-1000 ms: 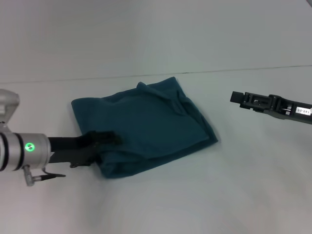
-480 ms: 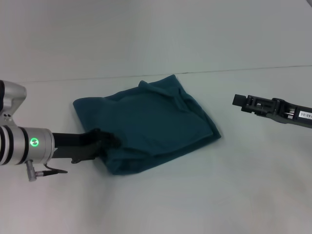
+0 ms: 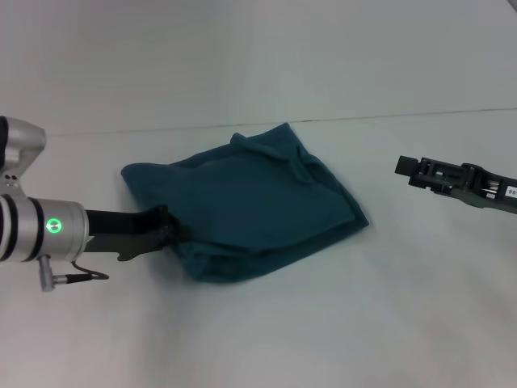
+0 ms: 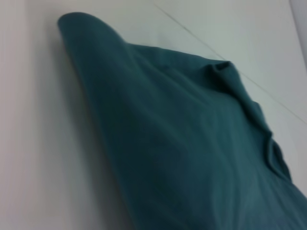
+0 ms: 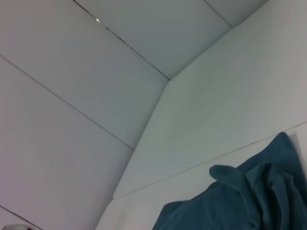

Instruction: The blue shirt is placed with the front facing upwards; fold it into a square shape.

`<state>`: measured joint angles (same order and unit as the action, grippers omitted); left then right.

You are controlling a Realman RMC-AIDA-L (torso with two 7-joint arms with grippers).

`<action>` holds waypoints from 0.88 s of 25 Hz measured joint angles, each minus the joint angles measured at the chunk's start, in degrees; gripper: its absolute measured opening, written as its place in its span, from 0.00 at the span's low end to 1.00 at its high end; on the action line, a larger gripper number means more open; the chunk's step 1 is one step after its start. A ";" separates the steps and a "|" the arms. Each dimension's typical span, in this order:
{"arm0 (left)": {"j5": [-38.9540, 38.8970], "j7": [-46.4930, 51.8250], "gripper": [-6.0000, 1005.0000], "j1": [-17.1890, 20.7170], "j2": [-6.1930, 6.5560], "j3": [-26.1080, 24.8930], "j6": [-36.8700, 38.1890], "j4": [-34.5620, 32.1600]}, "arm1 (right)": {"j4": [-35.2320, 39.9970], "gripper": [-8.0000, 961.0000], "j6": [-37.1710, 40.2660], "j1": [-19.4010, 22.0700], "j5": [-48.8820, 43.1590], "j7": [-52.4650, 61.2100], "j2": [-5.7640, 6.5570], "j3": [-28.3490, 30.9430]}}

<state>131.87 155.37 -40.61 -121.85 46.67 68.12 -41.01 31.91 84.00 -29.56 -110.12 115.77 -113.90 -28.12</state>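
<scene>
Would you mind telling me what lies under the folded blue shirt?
The blue shirt lies folded on the white table. The left gripper meets its near-left edge. Whatever else lies beneath, including any print, is covered by cloth.

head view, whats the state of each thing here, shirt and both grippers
blue shirt: folded into a rough square lying flat on the white table, plain cloth up, no print showing, wrinkled along its far right edge.
left gripper: low at the shirt's near left edge, touching the cloth.
right gripper: hanging in the air to the right of the shirt, clear of it, holding nothing.
</scene>
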 joint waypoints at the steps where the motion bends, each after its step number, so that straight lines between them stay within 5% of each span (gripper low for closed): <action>1: -0.08 -0.02 0.22 0.35 -0.06 -0.02 0.89 -0.87 | 0.01 0.78 0.05 0.00 0.00 -0.01 0.06 0.02; 4: -0.17 -0.05 0.11 1.84 -0.37 -0.27 3.52 -3.96 | 0.03 0.78 0.26 -0.01 0.00 0.00 0.12 0.03; 13: -0.24 -0.62 0.06 9.21 -1.09 -4.17 10.93 -12.10 | 0.08 0.78 0.61 0.05 -0.01 0.05 -0.33 0.00; 22: 2.97 -7.02 0.05 8.91 2.77 -12.66 16.08 -11.40 | 0.08 0.78 0.78 0.03 -0.02 0.08 -0.41 -0.32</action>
<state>134.84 148.35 -31.70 -119.08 34.01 84.20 -52.41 32.00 84.78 -29.53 -110.14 115.84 -114.32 -28.44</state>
